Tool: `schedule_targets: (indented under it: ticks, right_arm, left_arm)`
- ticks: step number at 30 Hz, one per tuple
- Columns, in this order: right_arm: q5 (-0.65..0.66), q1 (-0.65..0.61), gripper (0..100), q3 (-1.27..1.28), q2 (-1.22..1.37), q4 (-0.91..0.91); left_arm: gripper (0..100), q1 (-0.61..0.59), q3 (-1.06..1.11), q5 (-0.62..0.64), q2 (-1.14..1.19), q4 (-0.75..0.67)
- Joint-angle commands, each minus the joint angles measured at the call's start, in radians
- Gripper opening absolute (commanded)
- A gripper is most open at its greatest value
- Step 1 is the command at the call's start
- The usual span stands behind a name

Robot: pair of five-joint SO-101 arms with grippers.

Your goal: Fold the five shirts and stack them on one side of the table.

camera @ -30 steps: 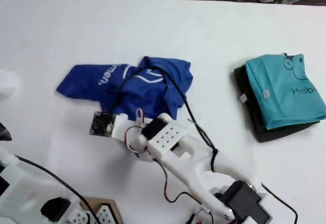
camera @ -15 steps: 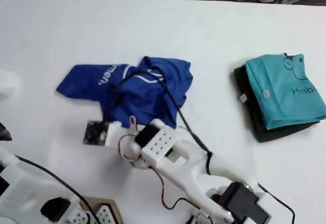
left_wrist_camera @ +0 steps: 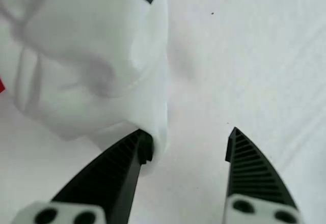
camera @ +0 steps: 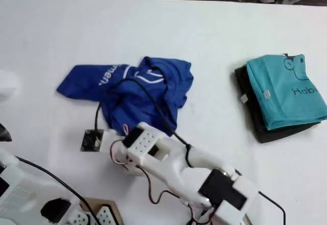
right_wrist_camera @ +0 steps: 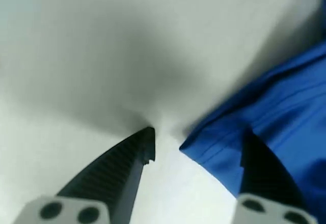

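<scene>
A crumpled blue shirt (camera: pixel 134 88) lies mid-table. At the right, a folded teal shirt (camera: pixel 284 91) rests on a folded black shirt (camera: pixel 265 128). My right arm (camera: pixel 148 145) stretches from the front edge to the blue shirt's near hem, its wrist pointing down. In its wrist view the right gripper (right_wrist_camera: pixel 198 147) is open, one finger on the bare table and the other over the blue shirt's edge (right_wrist_camera: pixel 270 117). My left gripper (left_wrist_camera: pixel 188 142) is open above bare white table, beside something white and crumpled (left_wrist_camera: pixel 86 56). The left arm (camera: pixel 23 194) sits at the front left corner.
A black cable (camera: pixel 153 99) from the right arm trails over the blue shirt. A brown cardboard piece (camera: pixel 110 204) lies by the arms' bases at the front edge. The far strip of the white table (camera: pixel 168 25) is bare.
The right arm has swung left and toward the front, carrying its wrist from the middle of the blue shirt's near hem to the table beside its left near corner.
</scene>
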Motion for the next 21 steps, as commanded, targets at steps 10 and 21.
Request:
schedule_targets:
  ticks: [10,21]
  right_arm:
    - [0.005,0.074,6.1,-0.206,0.17,0.107]
    - [0.011,0.094,2.1,-0.207,0.028,0.122]
  left_arm:
    - [26,-0.021,-0.013,-0.005,-0.015,0.002]
    - [26,-0.02,-0.005,-0.005,-0.014,0.011]
